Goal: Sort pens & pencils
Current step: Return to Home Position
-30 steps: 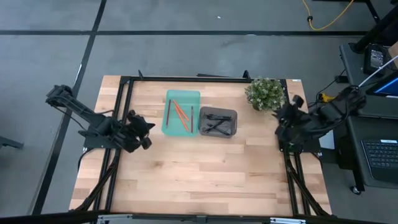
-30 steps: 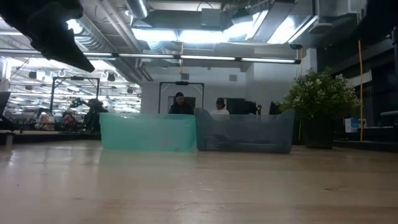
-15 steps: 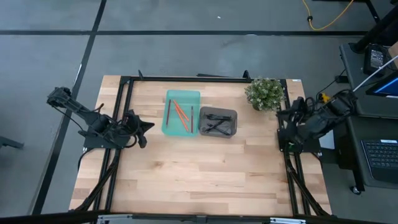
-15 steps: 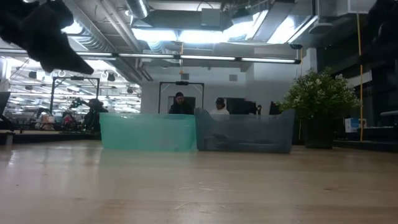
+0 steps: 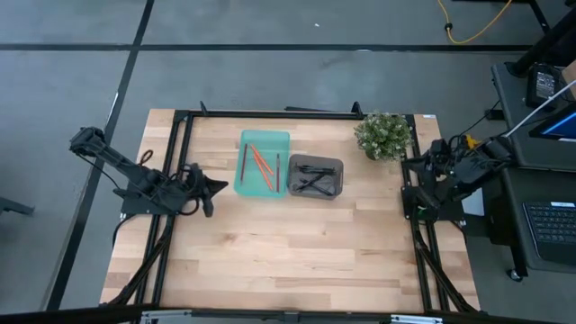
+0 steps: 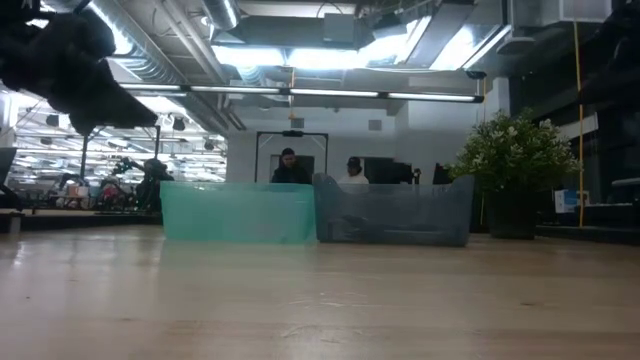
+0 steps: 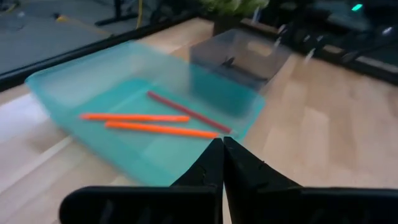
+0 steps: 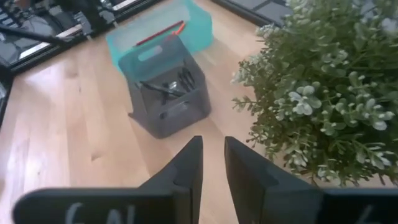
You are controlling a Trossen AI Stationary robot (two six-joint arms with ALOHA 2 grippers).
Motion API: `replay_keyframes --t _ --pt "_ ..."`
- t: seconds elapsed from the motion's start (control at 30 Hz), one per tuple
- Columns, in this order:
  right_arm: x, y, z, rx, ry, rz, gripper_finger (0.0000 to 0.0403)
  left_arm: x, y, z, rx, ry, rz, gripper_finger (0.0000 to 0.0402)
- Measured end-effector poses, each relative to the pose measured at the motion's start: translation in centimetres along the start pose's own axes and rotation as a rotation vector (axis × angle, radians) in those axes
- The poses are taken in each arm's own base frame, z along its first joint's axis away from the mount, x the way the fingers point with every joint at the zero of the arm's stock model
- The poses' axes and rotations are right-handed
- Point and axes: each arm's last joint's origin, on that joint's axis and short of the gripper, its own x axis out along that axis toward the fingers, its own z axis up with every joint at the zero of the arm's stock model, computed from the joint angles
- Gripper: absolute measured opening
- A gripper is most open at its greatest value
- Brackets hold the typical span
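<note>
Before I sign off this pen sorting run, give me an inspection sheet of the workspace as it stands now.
Surface: wooden table, carrying two trays and a plant.
Job's things: orange and red pencils lie in the teal tray; black pens lie in the grey tray beside it; none seen loose on the table.
Clutter: potted plant near the far right corner.
Grippers: left pincer shut, empty, left of the teal tray; right pincer slightly open, empty, near the plant.
Cables: yellow cable on the floor beyond the table.
Surroundings: keyboard on a desk at the right; two people far behind the trays.
</note>
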Motion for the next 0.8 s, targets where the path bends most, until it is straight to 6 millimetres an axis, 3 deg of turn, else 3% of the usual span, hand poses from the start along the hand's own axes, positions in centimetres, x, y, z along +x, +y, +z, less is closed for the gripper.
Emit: replay_keyframes --t 0.3,0.47,0.67,0.8 --pt "-0.2 1.5 1.5 0.115 -0.167 0.06 0.0069 0.2 -0.9 0.5 0.005 -0.099 -0.14 0.0" --pt "1.1 3.6 2.5 0.077 -0.433 0.014 0.0069 0.2 -1.3 1.0 -0.003 -0.125 -0.177 0.0" --pt "5.1 5.2 -0.1 -0.136 -0.501 -0.109 0.0069 0.5 -2.0 1.1 0.005 -0.133 -0.223 0.0" --pt "7.1 5.8 -2.1 -0.226 -0.426 0.009 0.0069 1.0 -2.9 1.2 0.034 -0.147 -0.291 0.0"
